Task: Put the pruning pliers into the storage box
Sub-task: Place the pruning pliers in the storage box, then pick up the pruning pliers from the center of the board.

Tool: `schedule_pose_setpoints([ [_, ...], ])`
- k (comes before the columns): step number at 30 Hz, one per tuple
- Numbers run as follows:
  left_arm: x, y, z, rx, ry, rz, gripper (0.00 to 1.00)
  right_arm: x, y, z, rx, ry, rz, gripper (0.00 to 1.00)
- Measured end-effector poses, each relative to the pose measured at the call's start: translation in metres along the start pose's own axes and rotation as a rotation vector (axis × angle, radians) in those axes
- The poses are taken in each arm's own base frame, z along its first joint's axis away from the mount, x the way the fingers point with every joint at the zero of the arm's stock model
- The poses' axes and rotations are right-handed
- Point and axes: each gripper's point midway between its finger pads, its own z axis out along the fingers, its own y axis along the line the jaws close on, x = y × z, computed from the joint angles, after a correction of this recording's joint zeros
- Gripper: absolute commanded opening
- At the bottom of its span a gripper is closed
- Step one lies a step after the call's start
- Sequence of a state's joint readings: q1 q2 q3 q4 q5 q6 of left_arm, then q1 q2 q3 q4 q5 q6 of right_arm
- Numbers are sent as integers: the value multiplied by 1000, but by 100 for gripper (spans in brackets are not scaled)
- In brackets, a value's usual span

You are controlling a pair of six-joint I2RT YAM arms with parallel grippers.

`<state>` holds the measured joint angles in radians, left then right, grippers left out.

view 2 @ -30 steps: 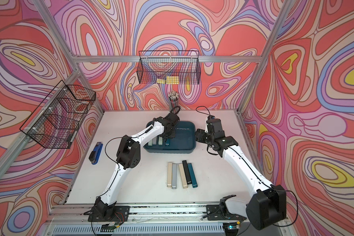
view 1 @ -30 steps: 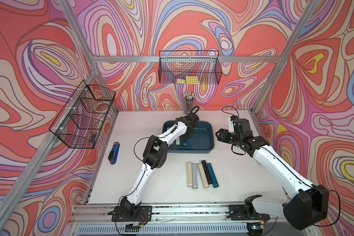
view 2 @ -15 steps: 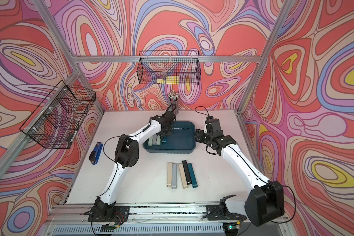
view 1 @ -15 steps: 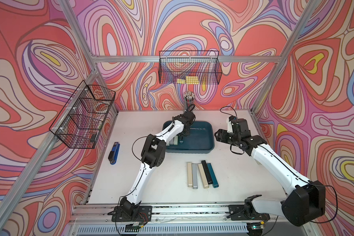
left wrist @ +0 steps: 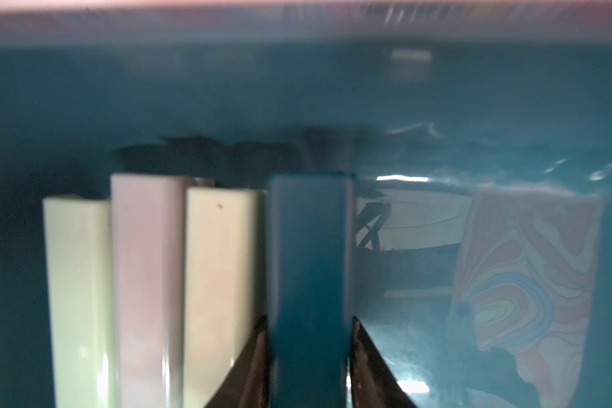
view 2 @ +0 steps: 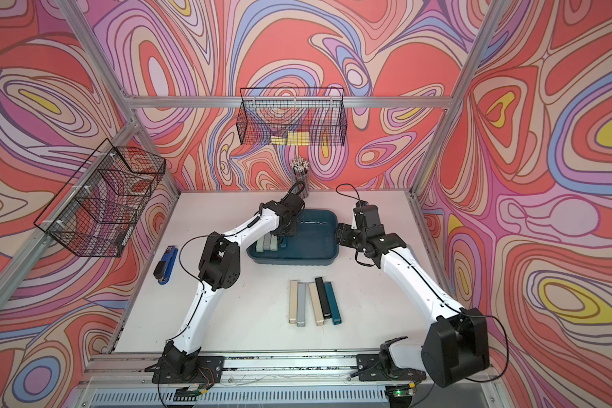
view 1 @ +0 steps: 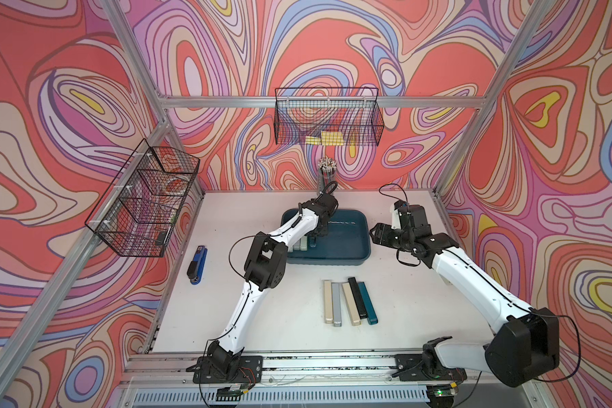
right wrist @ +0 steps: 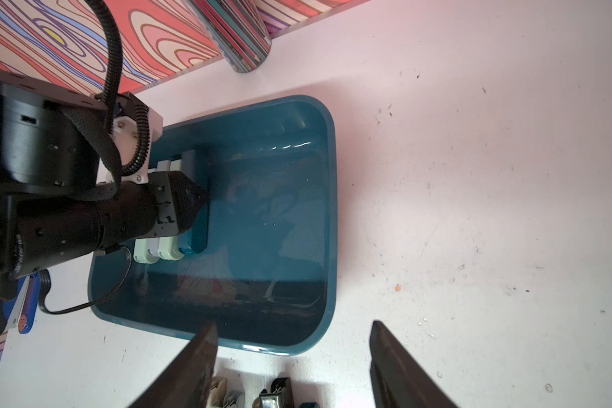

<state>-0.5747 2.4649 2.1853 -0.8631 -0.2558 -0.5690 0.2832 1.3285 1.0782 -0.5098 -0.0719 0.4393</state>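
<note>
The storage box (view 1: pixel 333 262) (view 2: pixel 297 263) is a dark teal tray at the back of the table. Three pale pruning pliers (view 2: pixel 265 243) (right wrist: pixel 156 252) lie side by side at its left end. A teal one (left wrist: pixel 308 247) (right wrist: pixel 200 212) lies on the floor beside them. My left gripper (view 1: pixel 317 235) (left wrist: pixel 308 319) reaches down into the box. Its jaws flank that teal case with only a sliver of gap, so it stands open. Several more pliers (view 1: pixel 350 302) (view 2: pixel 313 302) lie in a row on the table in front. My right gripper (view 1: pixel 373 235) (right wrist: pixel 292 326) hovers open and empty by the box's right end.
A blue-and-black stapler (view 1: pixel 198 265) lies at the table's left. A cup of pencils (view 1: pixel 325 173) stands just behind the box. Black wire baskets hang on the left wall (view 1: pixel 144 201) and the back wall (view 1: pixel 327 122).
My left gripper has shifted a little inside the box with the teal case and its jaws have eased slightly apart. The right arm has sunk slightly.
</note>
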Motion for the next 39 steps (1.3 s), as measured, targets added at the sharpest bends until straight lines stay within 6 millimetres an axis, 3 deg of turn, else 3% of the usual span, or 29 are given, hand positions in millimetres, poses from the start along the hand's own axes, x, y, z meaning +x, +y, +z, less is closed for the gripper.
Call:
schedule_pose_setpoints([
  [4, 2, 2, -3, 0, 2, 1, 44, 1, -1, 1, 3, 5, 0, 69],
  [7, 0, 5, -17, 10, -12, -4, 45, 1, -2, 0, 14, 7, -3, 69],
  [15, -27, 10, -99, 122, -118, -50, 46, -10, -1, -7, 29, -14, -21, 69],
  [20, -17, 22, -142, 186, -138, -63, 47, -18, 2, -11, 26, -34, -28, 69],
  [24, 15, 35, -157, 214, -96, -44, 51, -22, 1, -14, 37, -48, -33, 69],
  [33, 136, 46, -173, 268, 60, 81, 61, -24, 0, -14, 48, -56, -35, 69],
  [39, 197, 45, -171, 302, 147, 126, 61, -26, 0, -11, 48, -59, -34, 69],
])
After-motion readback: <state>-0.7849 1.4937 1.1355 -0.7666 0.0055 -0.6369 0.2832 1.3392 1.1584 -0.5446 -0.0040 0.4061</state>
